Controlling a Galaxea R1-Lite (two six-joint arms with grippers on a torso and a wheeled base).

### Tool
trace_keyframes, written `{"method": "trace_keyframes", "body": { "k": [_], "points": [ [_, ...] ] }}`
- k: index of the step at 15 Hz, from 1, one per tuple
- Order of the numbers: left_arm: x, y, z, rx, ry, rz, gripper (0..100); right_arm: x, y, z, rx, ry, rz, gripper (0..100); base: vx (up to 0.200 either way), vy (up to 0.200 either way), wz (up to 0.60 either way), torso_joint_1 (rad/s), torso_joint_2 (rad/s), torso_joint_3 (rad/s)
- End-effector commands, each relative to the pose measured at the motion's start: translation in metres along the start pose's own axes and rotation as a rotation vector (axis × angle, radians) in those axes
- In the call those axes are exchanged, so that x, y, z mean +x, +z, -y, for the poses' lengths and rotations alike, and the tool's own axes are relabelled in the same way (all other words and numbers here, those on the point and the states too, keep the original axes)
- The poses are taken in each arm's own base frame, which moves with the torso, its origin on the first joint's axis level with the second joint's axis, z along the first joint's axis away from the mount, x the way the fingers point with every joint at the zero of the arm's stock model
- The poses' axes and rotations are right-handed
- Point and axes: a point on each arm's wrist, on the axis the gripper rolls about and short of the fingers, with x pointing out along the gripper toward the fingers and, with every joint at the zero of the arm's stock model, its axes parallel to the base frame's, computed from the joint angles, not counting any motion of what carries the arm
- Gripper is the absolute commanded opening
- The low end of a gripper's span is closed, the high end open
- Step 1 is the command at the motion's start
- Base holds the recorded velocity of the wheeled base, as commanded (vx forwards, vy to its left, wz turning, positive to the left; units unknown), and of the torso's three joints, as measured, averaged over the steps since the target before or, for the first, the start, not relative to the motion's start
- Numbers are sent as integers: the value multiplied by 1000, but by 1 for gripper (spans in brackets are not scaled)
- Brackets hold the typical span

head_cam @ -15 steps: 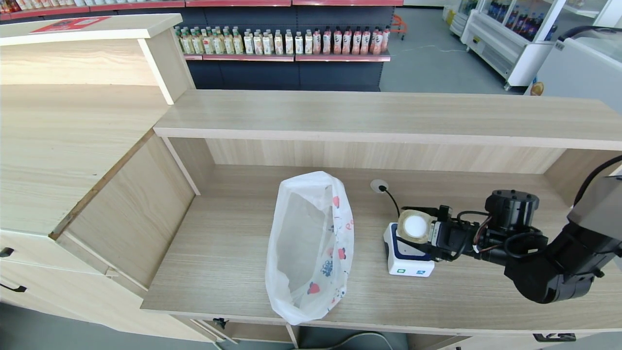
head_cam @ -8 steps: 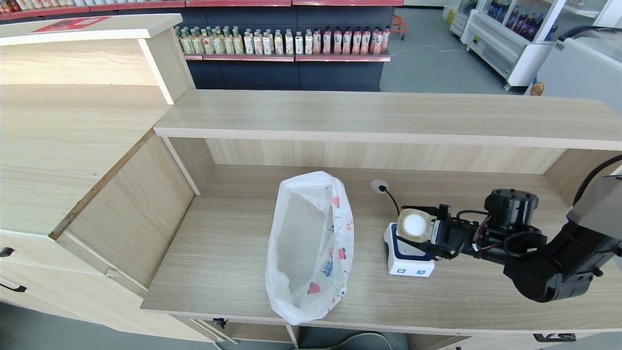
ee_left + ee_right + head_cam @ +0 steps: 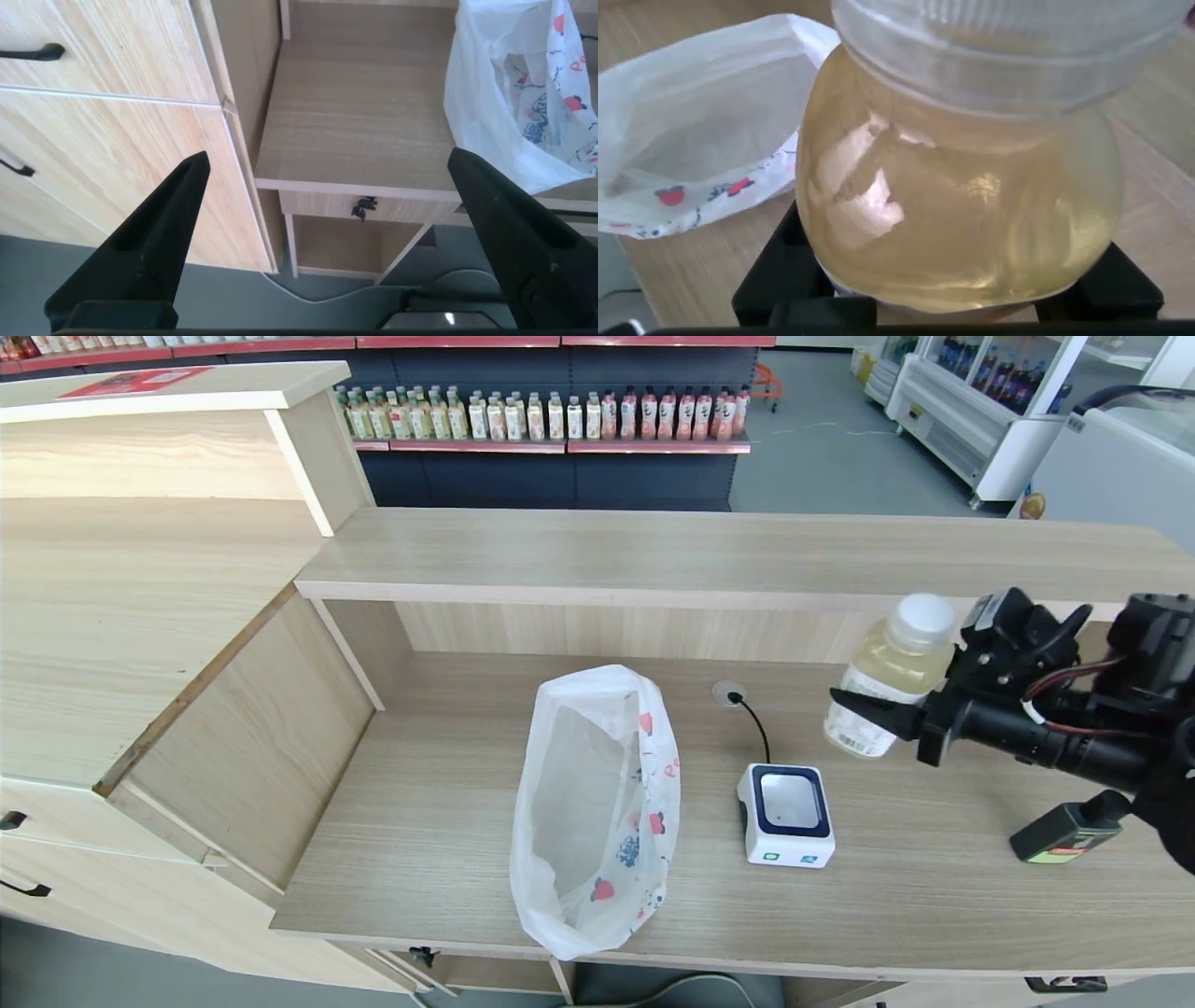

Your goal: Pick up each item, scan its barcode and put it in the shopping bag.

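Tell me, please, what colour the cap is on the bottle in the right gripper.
White. The cap of the bottle shows best in the head view.

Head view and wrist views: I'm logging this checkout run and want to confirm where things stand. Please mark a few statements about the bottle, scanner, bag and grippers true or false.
1. The right gripper holds the bottle above the counter. True.
2. The bottle lies inside the shopping bag. False: it is held in the air, right of the scanner.
3. The scanner stands on the counter, right of the shopping bag. True.
4. The left gripper is shut. False: it is open.
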Motion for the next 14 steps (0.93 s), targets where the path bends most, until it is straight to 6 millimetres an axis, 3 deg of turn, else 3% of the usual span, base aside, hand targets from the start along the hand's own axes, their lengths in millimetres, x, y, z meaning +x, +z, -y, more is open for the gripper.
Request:
{"method": "trace_keyframes", "body": {
  "k": [1, 4, 12, 14],
  "points": [
    [0, 0, 0, 0, 1, 0, 100, -37, 50, -7, 218, -141, 26, 0, 0, 0, 0, 0, 0, 0],
    [0, 0, 0, 0, 1, 0, 100, -34, 61, -7, 487, -188, -20, 0, 0, 0, 0, 0, 0, 0],
    [0, 0, 0, 0, 1, 0, 100, -37, 63, -13, 553, -165, -59, 0, 0, 0, 0, 0, 0, 0],
    [0, 0, 0, -1, 1, 0, 100, -42, 64, -15, 590, -165, -67, 0, 0, 200, 0, 2, 7, 5]
  ]
}}
